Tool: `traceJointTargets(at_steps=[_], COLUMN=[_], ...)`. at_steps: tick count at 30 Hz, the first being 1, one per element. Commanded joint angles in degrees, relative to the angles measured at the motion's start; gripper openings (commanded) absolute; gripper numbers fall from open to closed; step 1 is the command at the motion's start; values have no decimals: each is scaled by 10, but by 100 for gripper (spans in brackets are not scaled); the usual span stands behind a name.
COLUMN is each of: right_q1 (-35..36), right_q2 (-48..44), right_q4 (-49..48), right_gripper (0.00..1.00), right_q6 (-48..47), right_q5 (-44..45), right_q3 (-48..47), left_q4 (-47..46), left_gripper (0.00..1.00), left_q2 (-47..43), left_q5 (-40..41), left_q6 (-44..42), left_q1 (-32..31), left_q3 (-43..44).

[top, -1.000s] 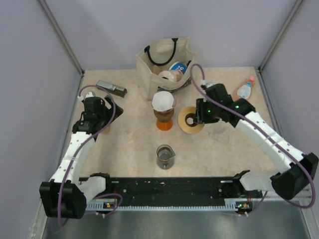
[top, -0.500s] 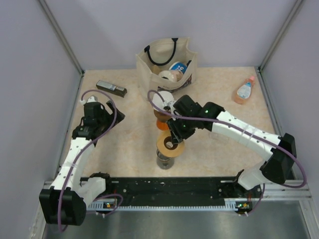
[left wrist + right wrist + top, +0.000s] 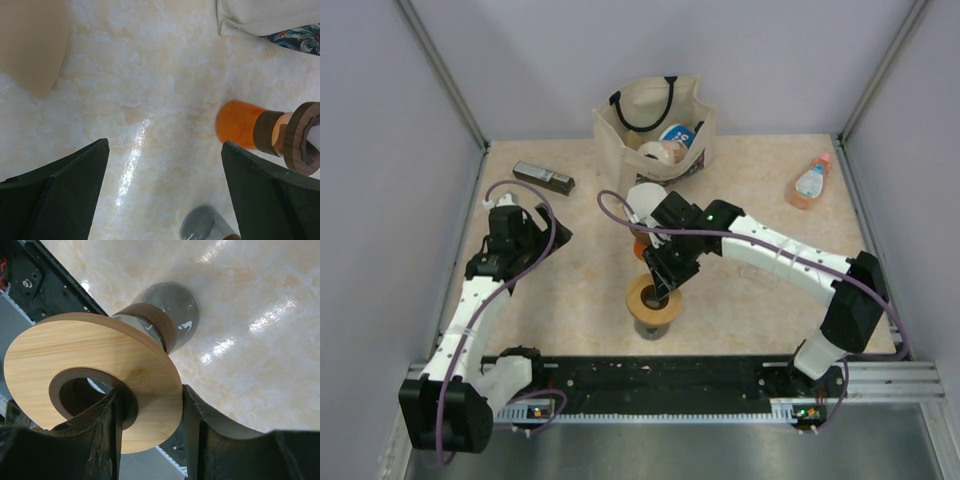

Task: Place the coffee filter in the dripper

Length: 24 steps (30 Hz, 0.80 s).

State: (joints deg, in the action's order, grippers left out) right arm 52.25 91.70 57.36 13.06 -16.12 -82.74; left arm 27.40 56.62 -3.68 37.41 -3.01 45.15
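1. Nearest the rail (image 3: 660,375), the right gripper (image 3: 660,288) clamps the ring (image 3: 100,355) over the beaker (image 3: 170,310).
2. The left gripper (image 3: 165,145) gapes wide and empty above the marbled table (image 3: 580,280).
3. The filter (image 3: 642,198) shows white behind the right arm, above an orange base (image 3: 237,127). The dripper is partly hidden.
4. A bag (image 3: 650,120) and a bottle (image 3: 810,182) stand far back by the lilac walls (image 3: 620,40).

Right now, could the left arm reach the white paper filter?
Probably yes. The left gripper is open and empty, with only bare table between it and the coffee filter. The right gripper, holding the wooden ring, hangs close by on the near side, though.
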Motion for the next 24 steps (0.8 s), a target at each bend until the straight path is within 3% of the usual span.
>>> traceJointTargets(at_steps=[1, 11, 18, 24], right_q1=[6, 19, 22, 26], right_q2=[14, 42, 45, 36], right_q4=[6, -1, -6, -14], right_gripper=[11, 23, 45, 56], right_q6=[3, 12, 19, 16], right_q5=[14, 51, 65, 52], right_q3=[-35, -36, -27, -28], left_q4=[-22, -20, -18, -17], left_gripper=[99, 99, 99, 99], left_q2=[-6, 3, 2, 0], left_q5=[-4, 2, 5, 11], left_q6=[-9, -9, -11, -11], left_q1=[1, 1, 1, 1], left_q3=[-4, -3, -3, -4])
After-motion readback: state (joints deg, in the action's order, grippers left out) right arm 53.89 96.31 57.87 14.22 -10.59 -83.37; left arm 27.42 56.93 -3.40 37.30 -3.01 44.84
